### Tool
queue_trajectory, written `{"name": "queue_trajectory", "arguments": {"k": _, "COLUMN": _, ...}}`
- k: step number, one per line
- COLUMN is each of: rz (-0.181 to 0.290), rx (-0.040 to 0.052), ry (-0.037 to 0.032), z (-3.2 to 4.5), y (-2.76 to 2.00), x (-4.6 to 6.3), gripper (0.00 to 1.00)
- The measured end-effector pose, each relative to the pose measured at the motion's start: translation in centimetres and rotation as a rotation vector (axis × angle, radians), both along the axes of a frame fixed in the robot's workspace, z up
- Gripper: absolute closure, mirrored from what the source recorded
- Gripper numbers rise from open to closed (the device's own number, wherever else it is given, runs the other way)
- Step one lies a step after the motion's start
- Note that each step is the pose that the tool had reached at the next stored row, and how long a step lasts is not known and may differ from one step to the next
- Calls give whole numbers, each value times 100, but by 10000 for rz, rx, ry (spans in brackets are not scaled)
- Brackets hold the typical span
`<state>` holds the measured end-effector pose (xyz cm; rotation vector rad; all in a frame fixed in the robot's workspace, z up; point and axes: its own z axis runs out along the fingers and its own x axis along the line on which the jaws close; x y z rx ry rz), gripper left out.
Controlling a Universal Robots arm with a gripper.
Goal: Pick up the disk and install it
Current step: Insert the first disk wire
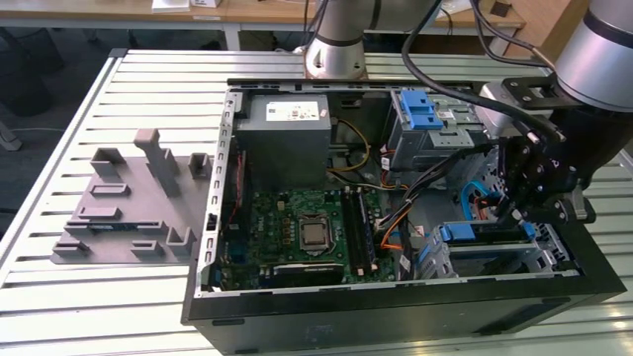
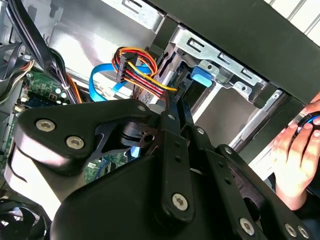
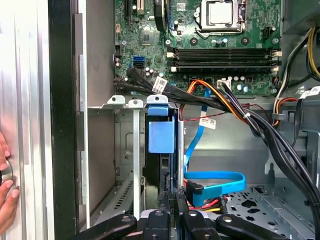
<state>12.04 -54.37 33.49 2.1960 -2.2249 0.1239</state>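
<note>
— How many machines are there in the exterior view?

— One open computer case [image 1: 396,297] on the slatted table [image 1: 59,297], and beside it, toward the exterior view's left, one grey fixture [image 1: 129,215]. Inside the case: one motherboard [image 1: 296,230], one grey power supply [image 1: 287,141], and two drive cages.

— And the disk?

— The disk [image 1: 485,231] stands on edge in the cage nearer the case's front corner. The claw [image 1: 509,219] is down inside the case, right at it.

— In the second wrist view?

— One claw [image 2: 177,100], its tips drawn in close by the disk's blue frame [image 2: 201,77]. One bundle of coloured wires [image 2: 137,70], and one person's hand [image 2: 295,155] outside the case.

— And the first wrist view?

— The disk [image 3: 161,137] sits in its bay, the claw [image 3: 170,197] closed on its near edge. One blue flat cable [image 3: 215,177] loops beside it. Four memory slots [image 3: 222,57], one processor socket [image 3: 220,12], and a hand [image 3: 5,185] at the case's outer wall.
</note>
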Motion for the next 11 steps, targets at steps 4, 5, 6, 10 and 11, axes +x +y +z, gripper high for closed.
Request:
{"name": "queue_trajectory", "arguments": {"k": 4, "rz": -33, "rx": 0, "ry": -3, "z": -8, "y": -3, "x": -5, "gripper": 84}}
{"name": "queue_trajectory", "arguments": {"k": 5, "rz": -35, "rx": 1, "ry": -3, "z": -11, "y": -3, "x": -5, "gripper": 84}}
{"name": "queue_trajectory", "arguments": {"k": 6, "rz": -36, "rx": -1, "ry": -3, "z": -12, "y": -3, "x": -5, "gripper": 84}}
{"name": "queue_trajectory", "arguments": {"k": 10, "rz": -36, "rx": 6, "ry": -3, "z": -15, "y": -4, "x": 3, "gripper": 84}}
{"name": "queue_trajectory", "arguments": {"k": 11, "rz": -36, "rx": 9, "ry": -3, "z": -15, "y": -4, "x": 4, "gripper": 84}}
